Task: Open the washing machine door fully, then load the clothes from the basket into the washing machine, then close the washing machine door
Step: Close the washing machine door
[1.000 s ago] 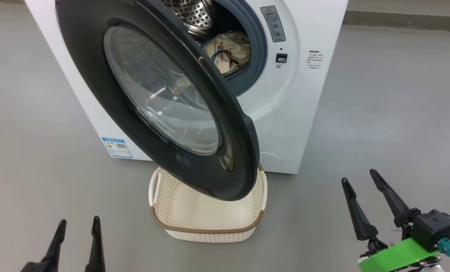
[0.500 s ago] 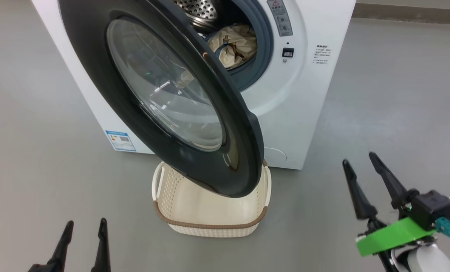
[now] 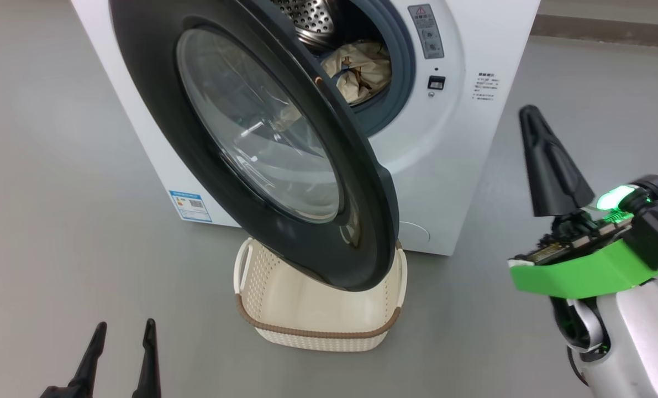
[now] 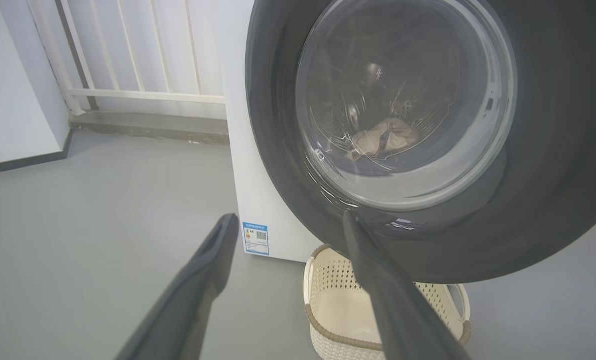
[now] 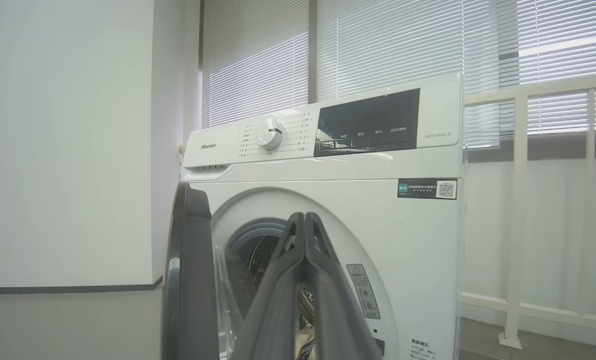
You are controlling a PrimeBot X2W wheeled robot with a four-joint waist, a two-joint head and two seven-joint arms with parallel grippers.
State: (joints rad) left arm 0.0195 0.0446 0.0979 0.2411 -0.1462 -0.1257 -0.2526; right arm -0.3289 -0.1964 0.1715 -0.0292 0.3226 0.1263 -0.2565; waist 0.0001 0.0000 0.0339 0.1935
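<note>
At centre the door [image 3: 370,232] is glossy black plastic around smooth clear glass; at the top, the drum [image 3: 312,16] is shiny perforated steel; clothes [image 3: 362,69] are creased cream cloth; at bottom centre, the basket [image 3: 317,340] is matt perforated cream plastic with a brown woven-look rim; the floor [image 3: 58,166] is smooth grey with a faint sheen.

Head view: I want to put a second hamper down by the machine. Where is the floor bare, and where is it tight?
Bare floor lies left of the basket, between the washing machine and the left gripper, and right of the basket, up to the right gripper. Tight: in front of the machine, where the washing machine door overhangs the basket.
</note>
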